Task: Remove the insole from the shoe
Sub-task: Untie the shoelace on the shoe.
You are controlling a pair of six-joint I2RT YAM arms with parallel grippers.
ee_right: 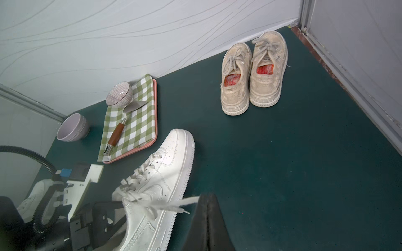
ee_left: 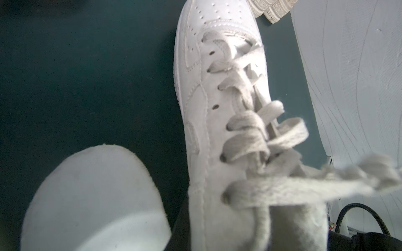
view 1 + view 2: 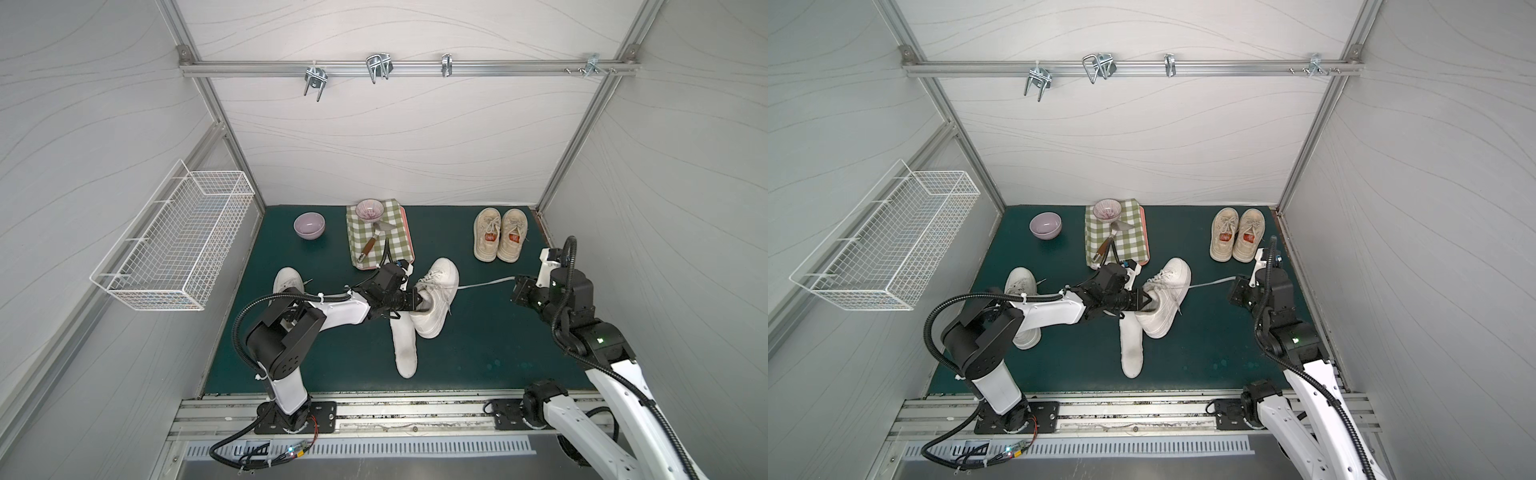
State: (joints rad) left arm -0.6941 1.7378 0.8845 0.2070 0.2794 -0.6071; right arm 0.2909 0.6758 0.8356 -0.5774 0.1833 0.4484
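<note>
— Insole [image 3: 405, 349] first: where do we find it?

— Flat on the tabletop [image 3: 478, 353], just beside the shoe [image 3: 436, 299]. One end of the insole touches the shoe's heel or is tucked under it; we cannot tell which. We judge it is out, though we cannot say it came from this shoe.

— Why is the lace [image 3: 486, 283] pulled taut?

— We think it steadies the shoe and spreads its throat. Our right hand [image 1: 207, 200] has its jaws pressed together on the lace end. It sits well apart from the shoe, on the side away from our left arm.

— And our left hand [image 3: 419, 302]?

— Its tips are inside the shoe's heel opening, with the jaws nearly together. What they pinch, if anything, is hidden from us.

— How do our arms sit?

— Our left forearm runs low and almost level toward the shoe's heel. Our right arm is folded at a raised elbow, with the wrist turned toward the shoe.
</note>
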